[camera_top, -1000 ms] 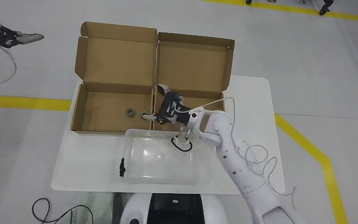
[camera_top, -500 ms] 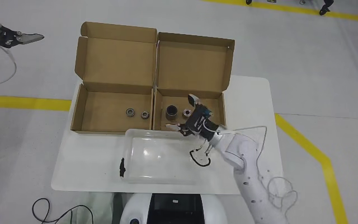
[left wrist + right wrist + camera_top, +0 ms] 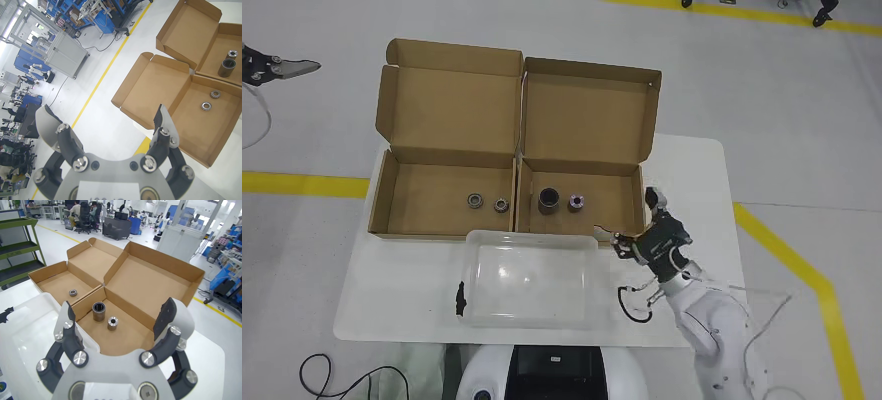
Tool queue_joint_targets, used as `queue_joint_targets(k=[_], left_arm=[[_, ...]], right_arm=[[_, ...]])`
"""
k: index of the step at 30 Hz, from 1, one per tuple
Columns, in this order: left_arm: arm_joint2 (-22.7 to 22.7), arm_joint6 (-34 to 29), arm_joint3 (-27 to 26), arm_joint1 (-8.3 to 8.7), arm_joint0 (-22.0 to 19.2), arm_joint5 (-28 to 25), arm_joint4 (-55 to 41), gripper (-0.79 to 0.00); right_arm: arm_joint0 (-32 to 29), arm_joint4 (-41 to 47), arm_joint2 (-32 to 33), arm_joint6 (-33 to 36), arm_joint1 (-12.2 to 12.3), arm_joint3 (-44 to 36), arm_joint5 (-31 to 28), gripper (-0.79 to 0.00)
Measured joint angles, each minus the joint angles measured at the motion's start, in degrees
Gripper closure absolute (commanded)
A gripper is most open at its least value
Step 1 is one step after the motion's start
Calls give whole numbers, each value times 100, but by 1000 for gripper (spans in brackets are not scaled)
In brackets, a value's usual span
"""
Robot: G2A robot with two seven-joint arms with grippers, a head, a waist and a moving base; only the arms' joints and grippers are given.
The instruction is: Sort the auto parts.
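I count two open cardboard boxes, side by side on the table (image 3: 392, 290). In the left box (image 3: 422, 205) there are two ring bearings, the first bearing (image 3: 475, 200) and the second bearing (image 3: 501, 205), which lie near each other but do not touch. In the right box (image 3: 612, 195) two metal cylinders stand upright, the larger cylinder (image 3: 547, 201) and just beside it the smaller cylinder (image 3: 575, 204). In front of the boxes sits one clear tray (image 3: 532, 285), and one small black piece (image 3: 458, 298) lies at its left edge.

My right pincer (image 3: 118, 308) hovers over the table near the front right corner of the right box. Its jaws are spread wide and it holds nothing. My left pincer (image 3: 103, 109) hangs over the floor, well apart from the table on the left side. It is also wide open and holds nothing.
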Motion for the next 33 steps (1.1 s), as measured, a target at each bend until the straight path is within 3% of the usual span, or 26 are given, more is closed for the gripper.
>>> queue_joint_targets(k=[20,26,33], left_arm=[[0,0,0,0,0,0,0,-785],[0,0,0,0,0,0,0,-785],[0,0,0,0,0,0,0,-785]], right_arm=[[-2283,-51,723,-553,134,-1368,1315,-785],[-2592,-10,747,-942,135,-1393,1801,-785],[-2626,-14,748,-1036,140,-1386,1831,-785]])
